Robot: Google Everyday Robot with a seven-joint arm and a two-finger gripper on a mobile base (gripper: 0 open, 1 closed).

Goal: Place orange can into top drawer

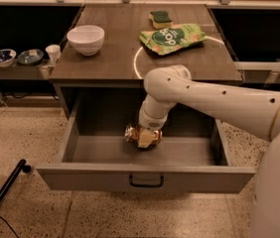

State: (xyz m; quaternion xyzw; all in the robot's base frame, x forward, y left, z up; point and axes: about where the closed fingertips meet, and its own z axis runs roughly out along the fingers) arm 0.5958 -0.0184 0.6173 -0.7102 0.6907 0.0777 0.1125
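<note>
The top drawer (pixel 100 178) stands pulled wide open under the wooden tabletop, its flat front with a small dark handle facing me. My gripper (pixel 144 137) reaches down into the drawer near its middle and is opening around the orange can (pixel 132 133). The can lies sideways in the fingers, its silver end pointing left, low over the drawer floor. I cannot tell whether the can touches the floor. My white arm (pixel 214 100) comes in from the right and crosses over the drawer's right half.
On the tabletop (pixel 105 58) stand a white bowl (pixel 86 38), a green chip bag (pixel 172 37) and a green sponge (pixel 160 19). A side shelf at the left holds small bowls (pixel 16 57) and a white cup (pixel 53 52). A black stand leg (pixel 3 195) lies on the floor at left.
</note>
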